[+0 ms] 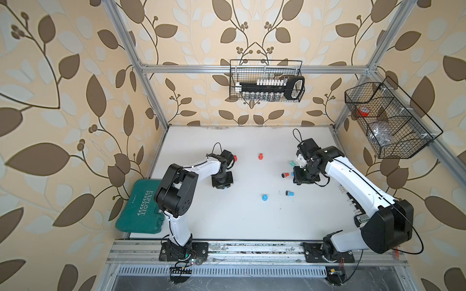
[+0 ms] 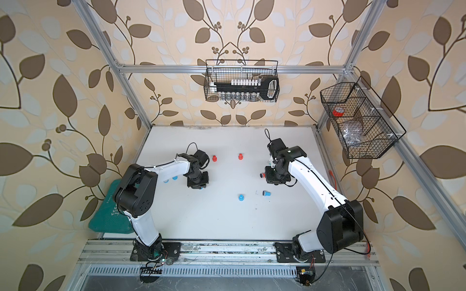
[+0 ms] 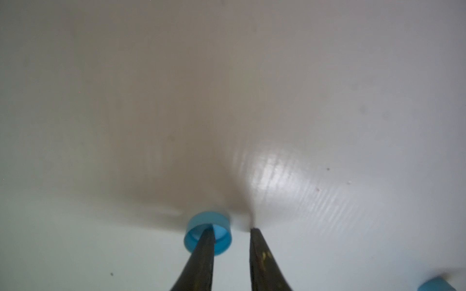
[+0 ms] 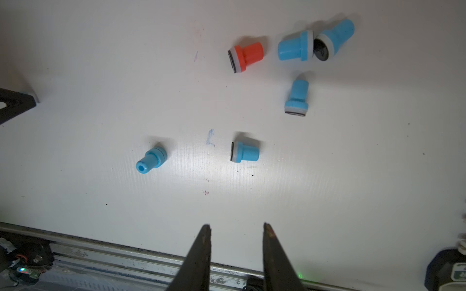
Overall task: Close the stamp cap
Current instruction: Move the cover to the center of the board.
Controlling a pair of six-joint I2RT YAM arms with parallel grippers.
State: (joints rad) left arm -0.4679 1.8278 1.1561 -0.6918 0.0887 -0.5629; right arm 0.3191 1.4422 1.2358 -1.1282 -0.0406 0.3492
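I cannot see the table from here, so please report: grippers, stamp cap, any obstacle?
Left gripper part open, one fingertip at the blue cap mouth, cap not pinched. Right gripper open, empty. Uncapped red stamp lies on its side. No obstacle seen.

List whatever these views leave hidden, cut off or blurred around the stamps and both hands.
Blue cap, left wrist view: a finger of the left hand covers it; grip unclear.
Second blue piece, same view: cut by the frame's corner, blurred.
Teal piece, in a top view: partly behind the right arm; kind unclear.
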